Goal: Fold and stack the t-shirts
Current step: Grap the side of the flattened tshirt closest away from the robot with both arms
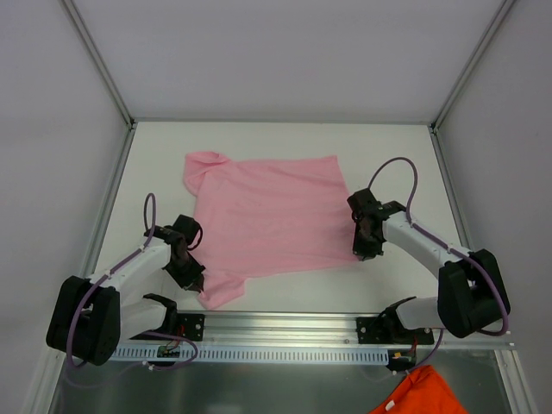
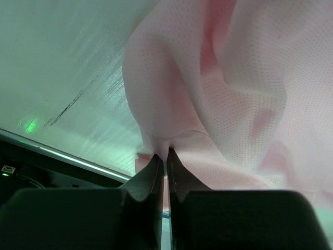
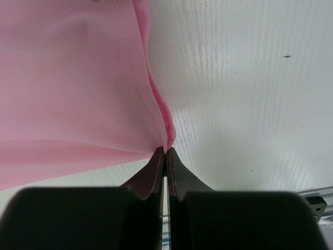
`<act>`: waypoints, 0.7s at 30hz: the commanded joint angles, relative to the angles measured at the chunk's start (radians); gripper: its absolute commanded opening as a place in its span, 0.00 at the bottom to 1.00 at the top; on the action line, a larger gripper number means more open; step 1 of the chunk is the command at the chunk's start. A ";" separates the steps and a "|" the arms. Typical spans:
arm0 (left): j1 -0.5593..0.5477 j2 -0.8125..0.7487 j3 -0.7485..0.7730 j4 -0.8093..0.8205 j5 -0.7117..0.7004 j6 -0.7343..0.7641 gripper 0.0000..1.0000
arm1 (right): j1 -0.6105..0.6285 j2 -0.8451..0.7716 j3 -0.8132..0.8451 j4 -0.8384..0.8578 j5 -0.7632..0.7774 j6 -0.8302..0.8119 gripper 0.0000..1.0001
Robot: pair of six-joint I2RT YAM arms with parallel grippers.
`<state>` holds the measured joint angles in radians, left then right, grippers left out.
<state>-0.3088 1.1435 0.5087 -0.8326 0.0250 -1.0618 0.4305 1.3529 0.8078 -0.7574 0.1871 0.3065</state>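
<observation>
A light pink t-shirt (image 1: 267, 216) lies spread on the white table, one sleeve at the far left and one at the near left. My left gripper (image 1: 193, 282) sits at the near-left sleeve, and in the left wrist view it (image 2: 166, 152) is shut on a pinch of the pink fabric (image 2: 218, 104). My right gripper (image 1: 363, 251) is at the shirt's near right corner. The right wrist view shows it (image 3: 165, 150) shut on the hemmed edge of the t-shirt (image 3: 73, 83), which lifts slightly off the table.
White walls enclose the table on three sides. An aluminium rail (image 1: 285, 332) runs along the near edge with both arm bases on it. Orange cloth (image 1: 418, 395) lies below the rail at the bottom right.
</observation>
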 commanded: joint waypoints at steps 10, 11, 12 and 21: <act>-0.009 -0.076 0.068 -0.066 -0.066 -0.018 0.00 | -0.007 0.005 0.045 -0.013 -0.005 -0.023 0.01; -0.009 -0.108 0.082 -0.083 -0.080 -0.018 0.00 | -0.007 0.017 0.051 -0.013 -0.006 -0.029 0.01; -0.009 -0.122 0.111 -0.089 -0.088 -0.018 0.00 | -0.007 0.023 0.069 -0.013 -0.008 -0.033 0.01; -0.007 -0.076 0.258 -0.106 -0.143 0.014 0.00 | -0.015 0.098 0.232 -0.063 0.032 -0.084 0.01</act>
<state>-0.3088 1.0344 0.7406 -0.9138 -0.0830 -1.0584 0.4267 1.4326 0.9688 -0.7795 0.1902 0.2520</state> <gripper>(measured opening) 0.011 0.023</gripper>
